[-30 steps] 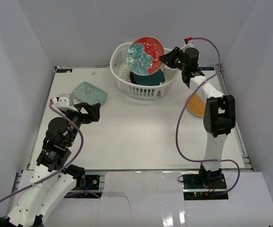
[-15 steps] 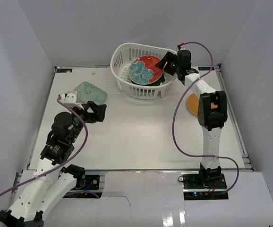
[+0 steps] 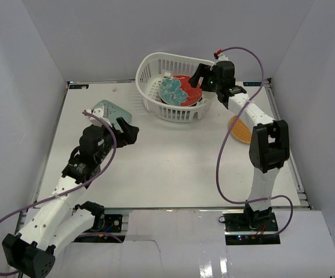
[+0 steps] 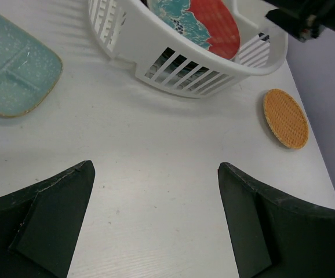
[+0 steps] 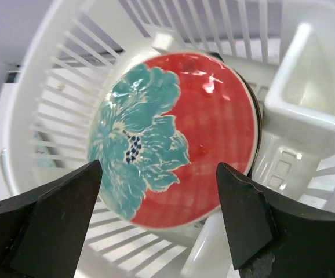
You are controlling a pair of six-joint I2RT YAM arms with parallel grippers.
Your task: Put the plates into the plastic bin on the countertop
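Red-and-teal plate (image 3: 180, 91) dropped into bin (image 3: 176, 113); two outside: mint plate (image 3: 106, 110), orange plate (image 3: 240, 130).

Overhead and both close wrist views share the bin (image 3: 179, 112).

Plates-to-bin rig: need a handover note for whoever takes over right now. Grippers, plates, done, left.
Left gripper: jaws open, empty, over the countertop near the pale mint plate.
Right gripper: jaws open, empty, above the plastic bin.
Done: the red-and-teal plate lies in the plastic bin; what sits under it is mostly hidden.
Left: the pale mint plate on the countertop's left side and the orange plate on its right side, both outside the plastic bin.
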